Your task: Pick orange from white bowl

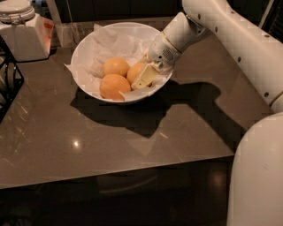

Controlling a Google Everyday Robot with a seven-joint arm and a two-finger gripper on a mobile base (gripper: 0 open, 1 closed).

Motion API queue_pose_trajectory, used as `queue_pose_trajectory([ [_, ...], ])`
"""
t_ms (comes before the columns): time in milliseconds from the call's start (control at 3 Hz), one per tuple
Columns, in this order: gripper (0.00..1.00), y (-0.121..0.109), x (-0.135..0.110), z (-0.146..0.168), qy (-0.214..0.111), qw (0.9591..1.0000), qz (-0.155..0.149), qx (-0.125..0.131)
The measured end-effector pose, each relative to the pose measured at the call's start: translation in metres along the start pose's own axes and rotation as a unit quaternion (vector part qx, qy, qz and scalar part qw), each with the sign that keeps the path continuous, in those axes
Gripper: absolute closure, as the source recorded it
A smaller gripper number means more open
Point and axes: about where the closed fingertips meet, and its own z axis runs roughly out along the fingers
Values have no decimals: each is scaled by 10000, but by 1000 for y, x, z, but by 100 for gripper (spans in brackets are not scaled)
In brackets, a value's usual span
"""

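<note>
The white bowl [84, 53], lined with crumpled white paper, stands at the back middle of the dark table. Three orange fruits lie in it. The orange [134, 70] is the right one, partly hidden by my gripper. Two rounder fruits lie to its left, one at the back [116, 66] and one at the front [114, 86]. My gripper [141, 79] reaches down into the bowl from the right and sits against the orange, its cream-coloured tip over the fruit's front right side. The far side of the gripper is hidden.
A white lidded jar [15, 9] stands at the back left. A black wire rack [6, 84] is at the left edge. My white arm [234, 39] crosses the right side. The table's front edge [115, 174] runs below.
</note>
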Motion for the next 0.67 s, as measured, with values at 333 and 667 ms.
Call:
queue_pose_trajectory([
  [333,82,1,0,-1,-70,10000,-14,43],
  [667,100,1,0,-2,-70,10000,-14,43],
])
